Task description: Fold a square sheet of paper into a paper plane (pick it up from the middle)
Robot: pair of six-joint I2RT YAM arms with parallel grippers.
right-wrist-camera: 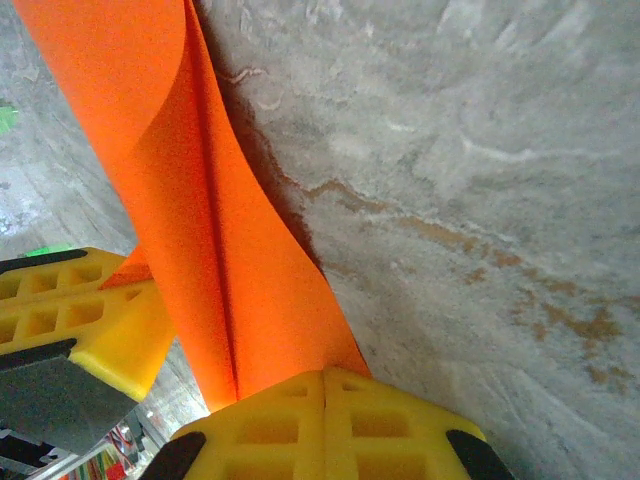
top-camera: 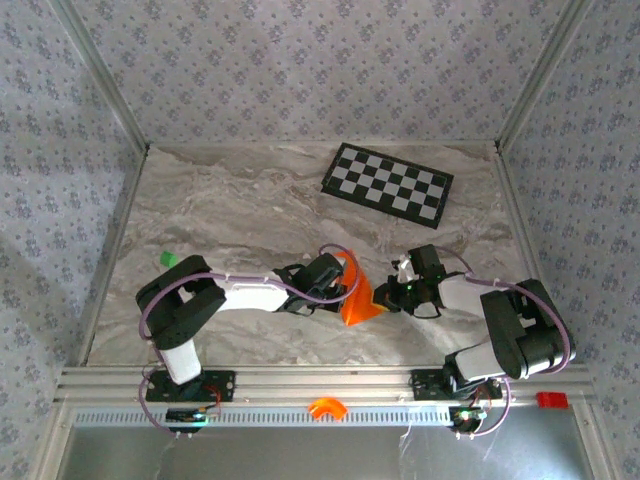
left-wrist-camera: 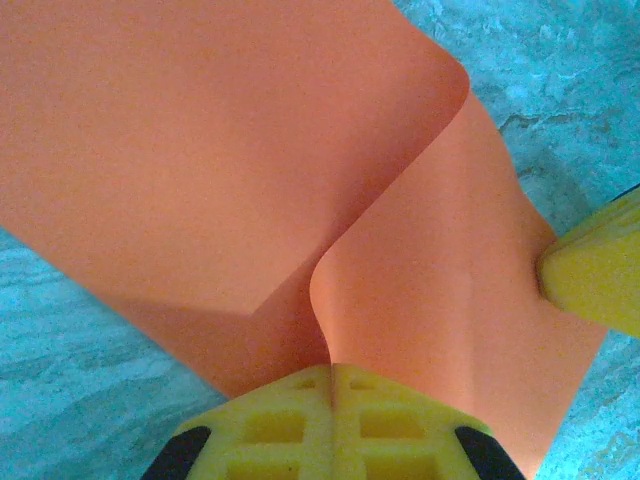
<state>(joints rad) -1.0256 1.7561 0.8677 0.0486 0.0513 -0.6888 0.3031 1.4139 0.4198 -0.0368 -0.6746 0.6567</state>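
Both arms reach into the middle of the marble-look table [top-camera: 230,210], and the orange paper [top-camera: 358,300] sits bunched up between them, standing off the surface. The left gripper [top-camera: 340,285] is on its left side and the right gripper [top-camera: 393,291] on its right, both right up against it. The jaws are shut on the paper. A checkerboard [top-camera: 387,181] lies tilted at the far side, well apart. There's a tiny green piece [top-camera: 168,258] near the left edge. A small orange arch [top-camera: 326,407] sits on the front rail [top-camera: 260,385], with a red bit [top-camera: 551,400] at the right.
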